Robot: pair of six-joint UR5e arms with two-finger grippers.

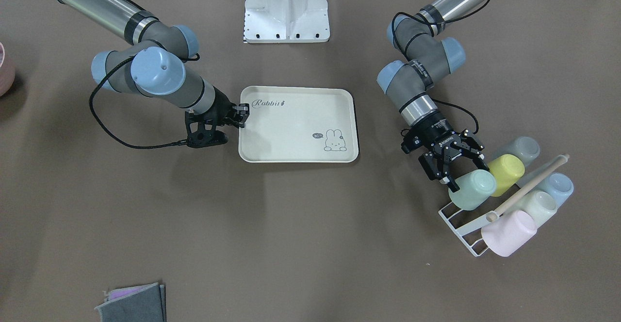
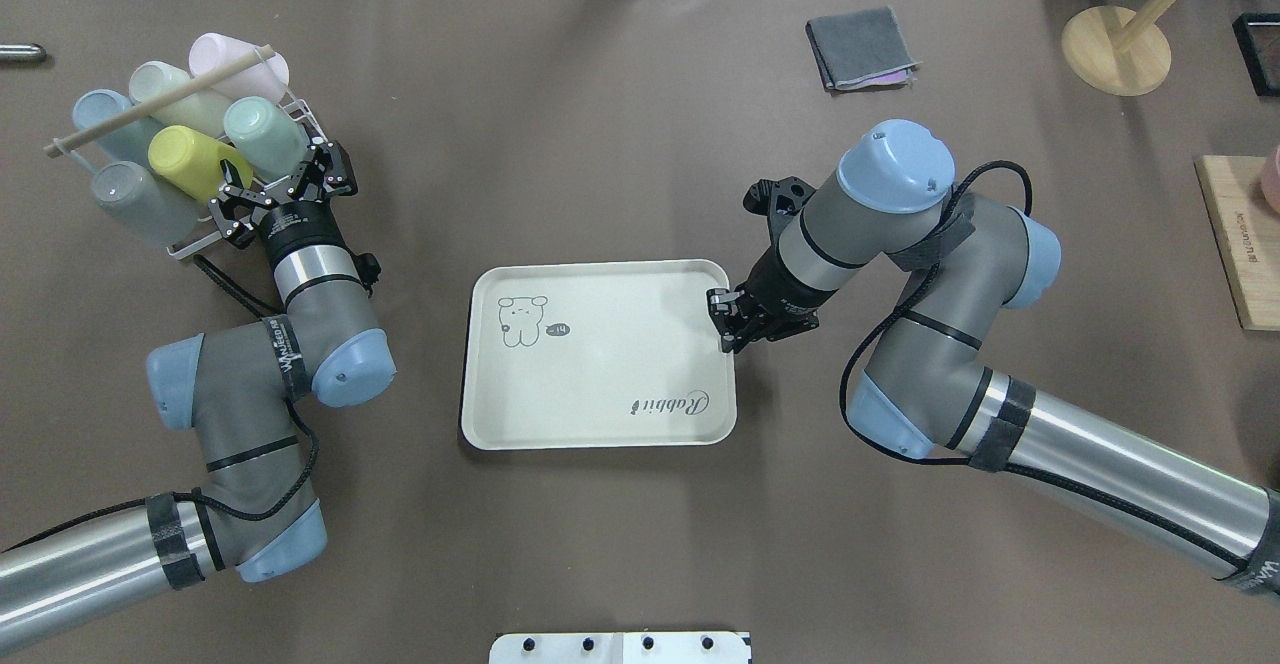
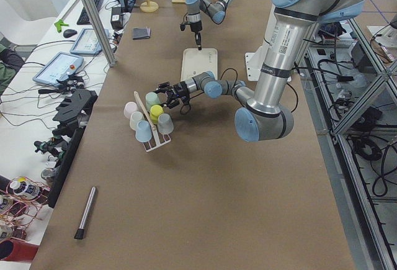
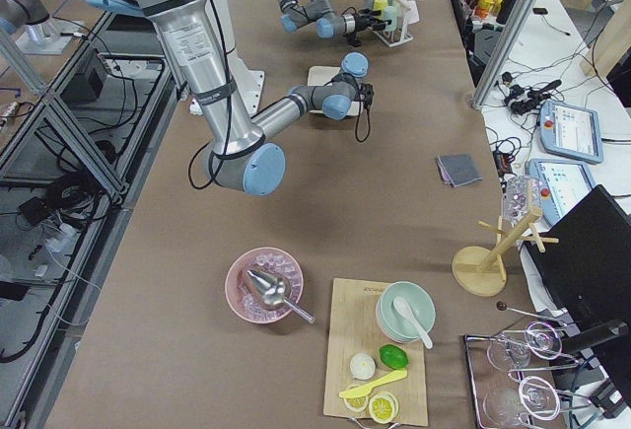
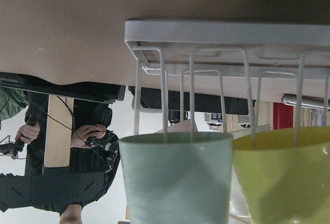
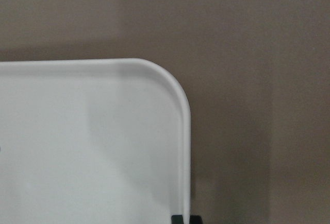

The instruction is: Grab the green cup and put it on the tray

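The mint-green cup (image 1: 471, 189) lies tilted on a white wire rack (image 1: 461, 225) among other cups; it also shows in the overhead view (image 2: 263, 136) and fills the lower middle of the left wrist view (image 5: 178, 177). My left gripper (image 1: 461, 167) is open, its fingers spread at the cup's near end and not closed on it. The cream tray (image 1: 298, 123) with "Rabbit" script and a bunny lies flat at the table's middle and holds nothing. My right gripper (image 1: 241, 116) is shut on the tray's rim near a corner (image 6: 180, 105).
On the rack are also a yellow-green cup (image 1: 507, 172), a grey cup (image 1: 521, 150), a pale blue cup (image 1: 558, 186), an off-white cup (image 1: 538, 205) and a pink cup (image 1: 509, 232), with a wooden rod (image 1: 529, 186) across them. A folded grey cloth (image 1: 133, 305) lies apart.
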